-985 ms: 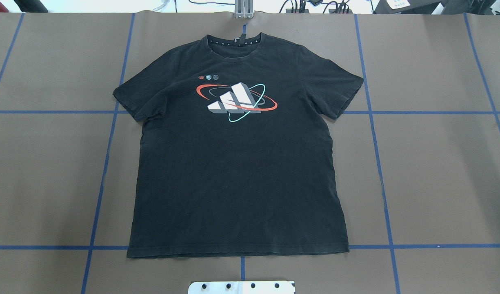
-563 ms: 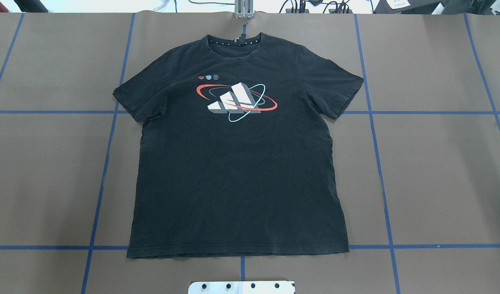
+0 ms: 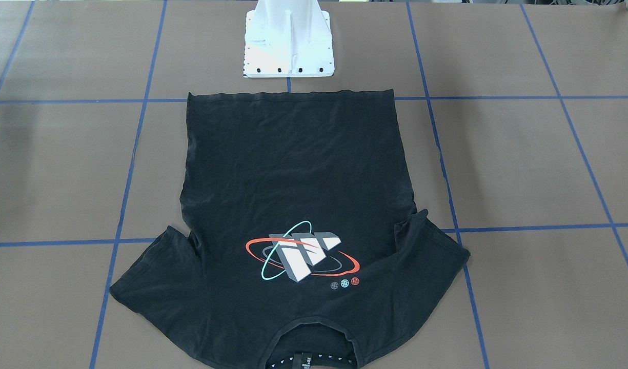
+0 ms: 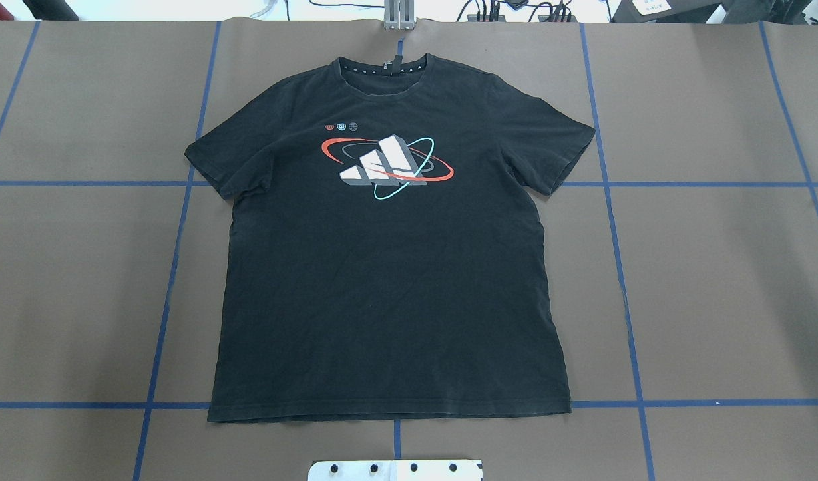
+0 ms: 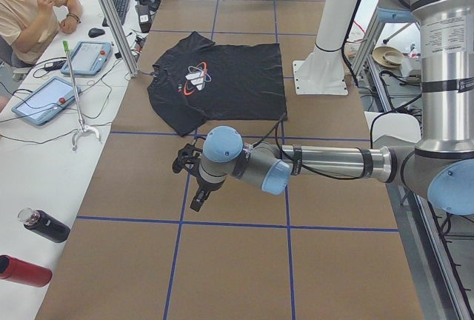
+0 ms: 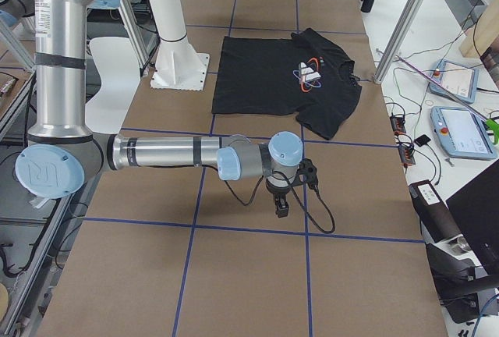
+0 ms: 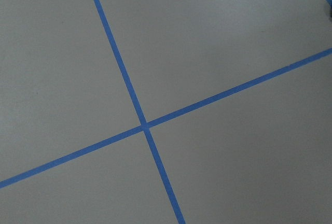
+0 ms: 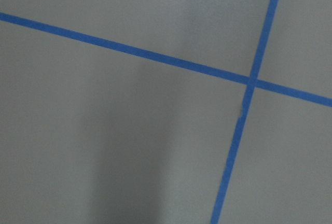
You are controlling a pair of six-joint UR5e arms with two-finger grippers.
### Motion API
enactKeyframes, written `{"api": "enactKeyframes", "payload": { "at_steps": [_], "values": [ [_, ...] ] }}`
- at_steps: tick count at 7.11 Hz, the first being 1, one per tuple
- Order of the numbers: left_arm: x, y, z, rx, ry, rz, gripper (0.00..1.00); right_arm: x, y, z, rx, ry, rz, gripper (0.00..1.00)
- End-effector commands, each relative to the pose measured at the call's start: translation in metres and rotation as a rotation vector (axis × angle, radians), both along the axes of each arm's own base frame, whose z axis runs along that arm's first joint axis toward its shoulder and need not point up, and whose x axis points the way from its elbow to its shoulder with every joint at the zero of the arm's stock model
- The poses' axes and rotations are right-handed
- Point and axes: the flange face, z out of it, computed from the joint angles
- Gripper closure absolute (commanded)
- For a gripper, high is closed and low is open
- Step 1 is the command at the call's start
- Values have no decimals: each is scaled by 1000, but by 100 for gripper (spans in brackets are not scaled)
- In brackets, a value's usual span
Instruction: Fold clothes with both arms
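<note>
The black t-shirt (image 4: 388,280) lies flat and spread out on the brown table, graphic side up, collar at the far edge and hem toward the robot's base. It also shows in the front-facing view (image 3: 293,169) and in both side views (image 5: 222,83) (image 6: 273,79). The left gripper (image 5: 196,200) shows only in the exterior left view, high over bare table well away from the shirt. The right gripper (image 6: 281,206) shows in the exterior right view and at the top edge of the left one, likewise off the shirt. I cannot tell whether either is open or shut. Both wrist views show only table and blue tape.
The white pedestal base (image 3: 288,46) stands just behind the shirt's hem. Blue tape lines (image 4: 622,280) grid the table. An operator (image 5: 29,9) sits at a side bench with tablets (image 5: 44,101) and bottles (image 5: 44,225).
</note>
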Motion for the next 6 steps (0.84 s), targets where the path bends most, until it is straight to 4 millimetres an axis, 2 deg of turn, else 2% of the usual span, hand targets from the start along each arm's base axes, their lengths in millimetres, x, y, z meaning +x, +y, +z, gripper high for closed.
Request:
{"api": "enactKeyframes", "payload": {
  "at_steps": [1,2,3,5,6],
  "values": [
    [0,0,1,-6,2,-4,0,-63,-63,-50,-28,-31,50,0],
    [0,2,1,-16,3,-6,0,-105,-100,-85,-71,-59,104,0],
    [0,2,3,-21,5,-16,0,-148,-130,-111,-80,-79,121,0],
    [1,-3,-1,-22,8,-20,0,-198,-179,-116,-29,-106,149,2],
    [1,-6,-4,-56,23,-54,0,-229,-188,-132,-5,-111,211,2]
  ]
}}
